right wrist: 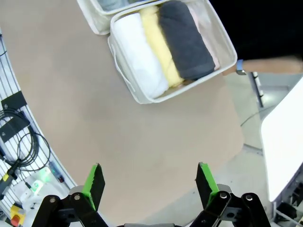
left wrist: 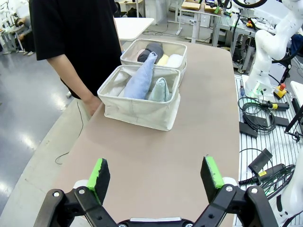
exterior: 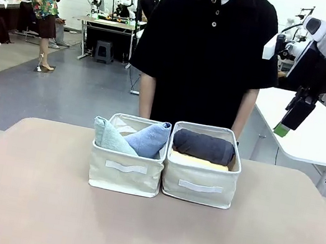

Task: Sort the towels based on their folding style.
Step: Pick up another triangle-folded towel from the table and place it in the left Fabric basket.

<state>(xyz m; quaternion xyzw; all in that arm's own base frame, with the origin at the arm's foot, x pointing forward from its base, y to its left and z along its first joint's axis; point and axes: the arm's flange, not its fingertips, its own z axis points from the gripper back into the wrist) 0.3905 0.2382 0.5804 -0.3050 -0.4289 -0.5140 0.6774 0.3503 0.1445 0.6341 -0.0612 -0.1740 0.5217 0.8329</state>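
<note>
Left claw (left wrist: 155,176) wide open, empty, right claw (right wrist: 149,183) wide open, empty, no readable writing on bins (exterior: 124,177)

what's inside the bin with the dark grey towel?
Rolled towels lie side by side in the right bin: white towel, yellow towel, dark grey towel. A pink edge shows beyond the grey, mostly covered.

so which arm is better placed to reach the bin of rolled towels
right: the right tool, open, looks straight at the rolled-towel bin, while from the left tool the cone bin sits in front
</note>
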